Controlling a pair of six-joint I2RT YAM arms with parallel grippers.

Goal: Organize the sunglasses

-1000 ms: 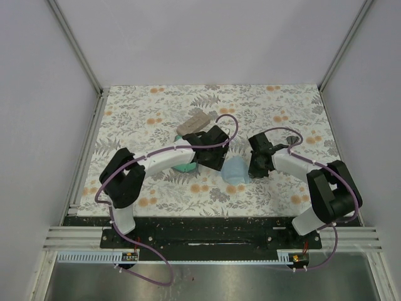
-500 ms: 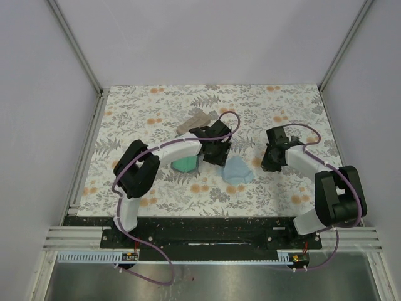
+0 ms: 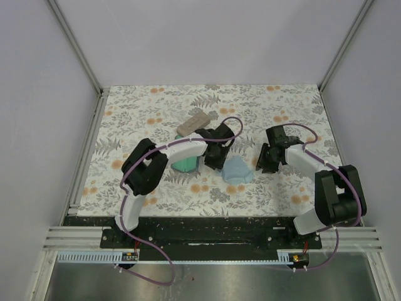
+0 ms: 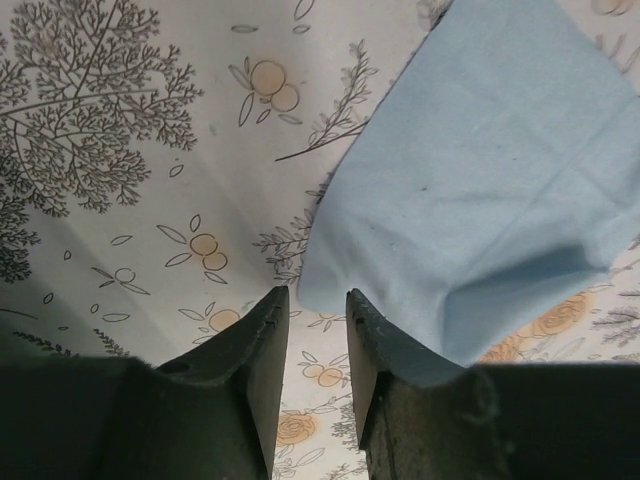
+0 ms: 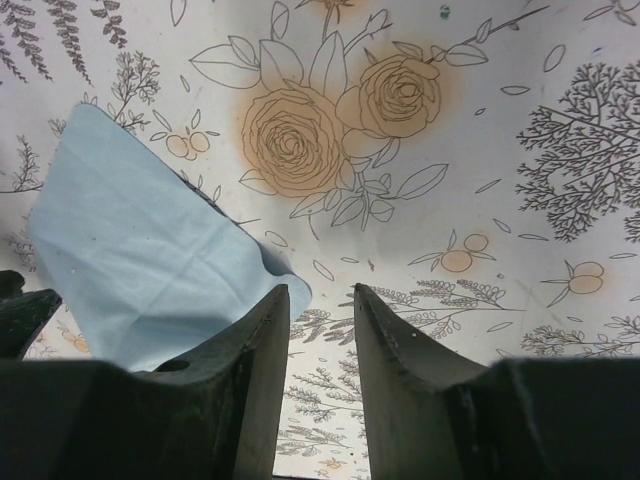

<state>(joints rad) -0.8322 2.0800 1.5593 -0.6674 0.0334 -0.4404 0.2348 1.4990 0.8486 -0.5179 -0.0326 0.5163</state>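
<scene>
The small black-framed sunglasses are not showing in any of the 3 views, so I cannot tell where they are sitting; they may be hiding under an arm. What is showing at the centre of the flower-printed table cover is a crumpled light blue soft cloth, with the left gripper hanging at its 10 o'clock and the right gripper at its 3 o'clock. A teal-green oblong case is lying partly under the left arm, and a tan oblong case is resting at its 12 o'clock. Judging by this, the cloth is the step in hand, and the next move is calling for one gripper to widen and settle over a cloth edge. The left wrist view is showing what the overhead one is not: the left gripper is standing narrowly parted and empty, with the cloth spreading toward 2 o'clock and its corner just beside the right finger. The right wrist view is showing the right gripper likewise narrow and holding nothing, the cloth lying at 10 o'clock.
</scene>
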